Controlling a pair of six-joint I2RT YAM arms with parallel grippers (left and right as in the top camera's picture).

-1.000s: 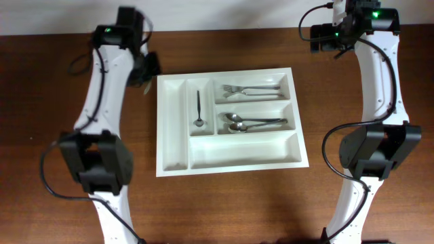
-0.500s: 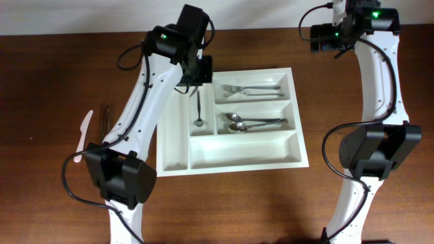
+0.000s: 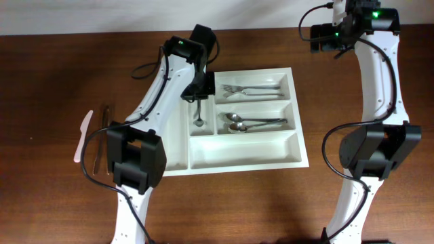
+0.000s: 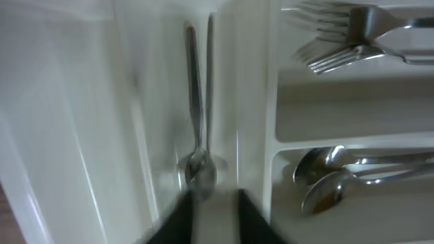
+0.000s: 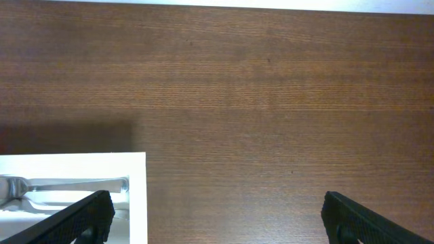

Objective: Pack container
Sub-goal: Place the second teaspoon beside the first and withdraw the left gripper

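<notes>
We find the container (image 3: 244,150), a white five-compartment cutlery tray, lying flat on the brown wooden table (image 3: 54,81) at its centre, between the two arms. The left gripper (image 3: 197,97) hangs over the inner of the two narrow upright compartments, at its far end. In the left wrist view its dark fingers (image 4: 178,218) are blurred but stand slightly apart, with bare tray floor visible between them and nothing clamped. A teaspoon (image 3: 198,122) lies lengthwise in that compartment, bowl toward the near end. In the wrist view its handle appears doubled, and that is a second piece. Two forks (image 3: 247,89) lie in the farthest long compartment, tines toward the left arm. Two spoons (image 3: 247,123) lie side by side in the middle long compartment. The right gripper (image 5: 217,200) is held above bare table beyond the tray's far right corner, its jaws spread wide and holding nothing. On the table left of the tray lie a white plastic knife (image 3: 83,135) and, just beside it, two dark slender utensils (image 3: 103,129) too small to identify.
</notes>
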